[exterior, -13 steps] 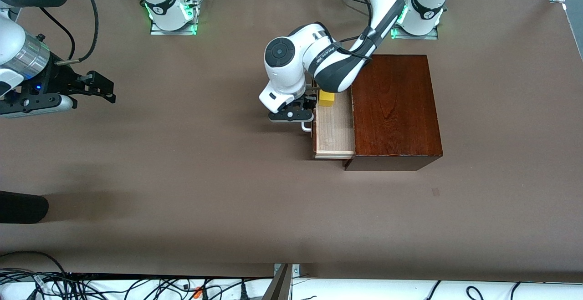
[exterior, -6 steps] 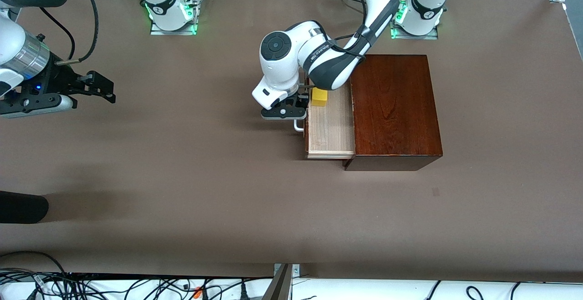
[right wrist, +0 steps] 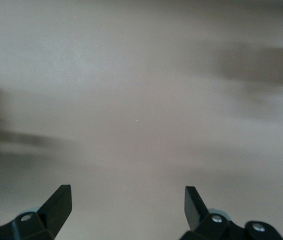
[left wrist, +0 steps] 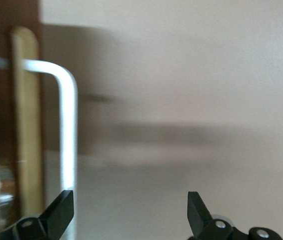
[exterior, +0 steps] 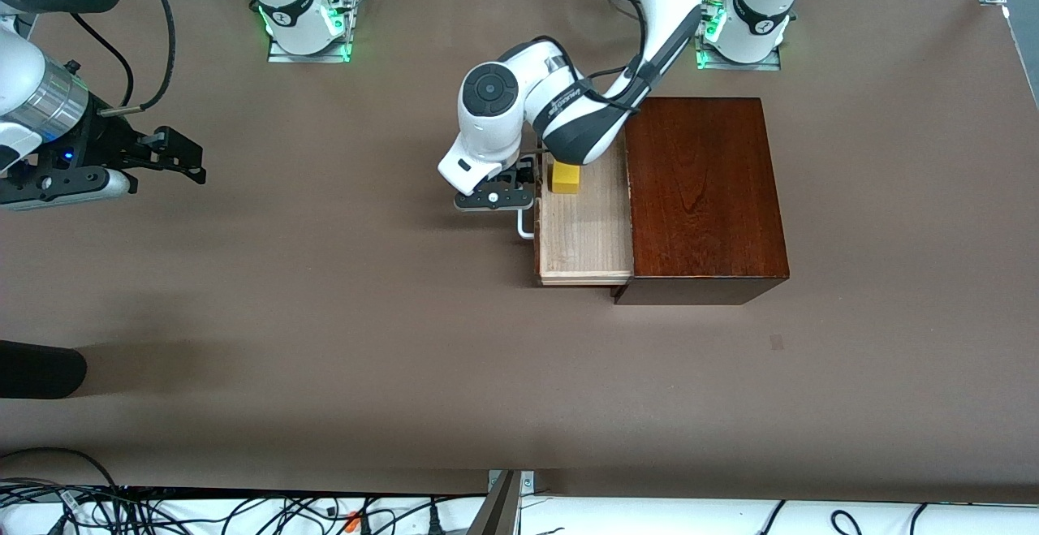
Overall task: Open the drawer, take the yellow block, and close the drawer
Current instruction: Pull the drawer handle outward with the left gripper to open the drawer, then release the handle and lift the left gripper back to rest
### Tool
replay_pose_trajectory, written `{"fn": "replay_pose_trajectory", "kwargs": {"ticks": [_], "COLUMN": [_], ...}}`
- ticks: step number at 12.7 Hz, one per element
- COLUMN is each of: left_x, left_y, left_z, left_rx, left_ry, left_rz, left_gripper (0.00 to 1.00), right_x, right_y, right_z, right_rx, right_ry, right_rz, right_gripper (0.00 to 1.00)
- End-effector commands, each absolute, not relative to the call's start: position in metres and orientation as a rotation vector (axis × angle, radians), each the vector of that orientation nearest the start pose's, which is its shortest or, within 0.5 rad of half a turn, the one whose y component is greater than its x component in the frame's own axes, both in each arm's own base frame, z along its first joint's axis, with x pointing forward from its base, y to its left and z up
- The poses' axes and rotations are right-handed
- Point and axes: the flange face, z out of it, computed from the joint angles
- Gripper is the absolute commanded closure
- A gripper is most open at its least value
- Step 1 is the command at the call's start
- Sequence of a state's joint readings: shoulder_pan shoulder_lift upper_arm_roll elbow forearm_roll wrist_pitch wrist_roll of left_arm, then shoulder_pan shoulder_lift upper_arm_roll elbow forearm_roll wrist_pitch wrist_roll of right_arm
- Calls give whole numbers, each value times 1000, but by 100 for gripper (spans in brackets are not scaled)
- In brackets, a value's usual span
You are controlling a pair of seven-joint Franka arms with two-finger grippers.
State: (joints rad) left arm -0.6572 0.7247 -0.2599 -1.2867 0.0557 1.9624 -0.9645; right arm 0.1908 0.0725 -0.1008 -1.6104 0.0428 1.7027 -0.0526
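The drawer stands pulled out of the dark-wood box toward the right arm's end of the table. The yellow block sits in the pale tray, at the end farther from the front camera. My left gripper hangs low in front of the drawer, beside the white handle. In the left wrist view the left gripper is open with nothing between its fingers, the handle running along one fingertip. My right gripper waits open over bare table.
A dark rounded object pokes in at the table's edge at the right arm's end. Cables lie along the edge nearest the front camera. A small mark is on the brown table cover.
The drawer has slid farther out toward the right arm's end, with the left gripper moving along with it. The left gripper's fingers have spread open off the handle. The right arm has stayed still.
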Motion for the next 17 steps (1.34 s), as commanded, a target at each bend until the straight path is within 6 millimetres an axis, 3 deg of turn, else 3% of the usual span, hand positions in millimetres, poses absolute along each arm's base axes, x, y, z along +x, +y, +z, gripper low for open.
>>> {"fn": "replay_pose_trajectory", "kwargs": {"ticks": [1, 5, 8, 10, 11, 13, 14, 15, 16, 17], "left_x": [510, 539, 583, 608, 622, 633, 624, 605, 591, 579], "left_y": [-517, -446, -333, -247, -203, -129, -111, -108, -102, -94], "left_z": [392, 466, 531, 562, 567, 580, 586, 591, 601, 599], "left_rx": [-3152, -3105, -3111, -3146, -3166, -3215, -3225, -3200, -3187, -3178], "left_ry": [-80, 40, 13, -21, -57, 22, 103, 192, 188, 162], "left_rz": [227, 259, 219, 214, 213, 190, 196, 175, 96, 71], "left_gripper": [0, 0, 0, 0, 0, 0, 0, 0, 0, 0], "right_x": [585, 584, 585, 584, 583, 584, 581, 575, 567, 559], "right_y": [60, 61, 61, 61, 65, 103, 122, 142, 167, 194], "right_z": [580, 581, 580, 581, 580, 564, 562, 566, 571, 572], "right_rx": [-3083, -3082, -3082, -3080, -3079, -3074, -3067, -3052, -3007, -2938], "right_ry": [-199, -203, -215, -220, -232, -330, -379, -448, -570, -746], "right_rz": [-37, -39, -37, -32, -23, 24, 31, 23, 13, 8], "right_gripper": [0, 0, 0, 0, 0, 0, 0, 0, 0, 0]}}
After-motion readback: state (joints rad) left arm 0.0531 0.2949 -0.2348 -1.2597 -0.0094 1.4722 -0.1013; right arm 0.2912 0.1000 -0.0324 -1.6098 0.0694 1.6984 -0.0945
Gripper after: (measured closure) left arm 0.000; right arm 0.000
